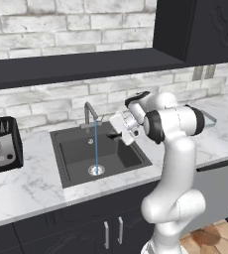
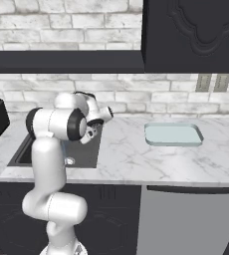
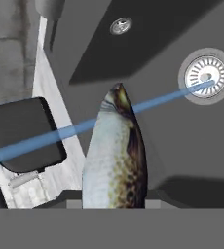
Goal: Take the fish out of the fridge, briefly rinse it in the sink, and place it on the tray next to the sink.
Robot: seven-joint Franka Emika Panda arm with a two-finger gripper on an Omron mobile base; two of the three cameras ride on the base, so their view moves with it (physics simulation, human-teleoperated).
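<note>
- Clamped on the fish, the hand, poised over the right side of the sink.
- Held lengthwise out of the fingers in the hand view: pale speckled belly to the left, dark mottled back to the right, tip aimed into the basin.
- Running from the faucet, a thin blue stream of water, landing on the round steel drain.
- In the hand view, crossing behind the fish's upper part, the same stream, ending at the drain; touching or just behind, impossible to tell.
- Lying flat on the marble bench to the right of the sink, well apart from the hand, the pale blue-green tray.
- Standing on the bench left of the sink, a dark toaster.
</note>
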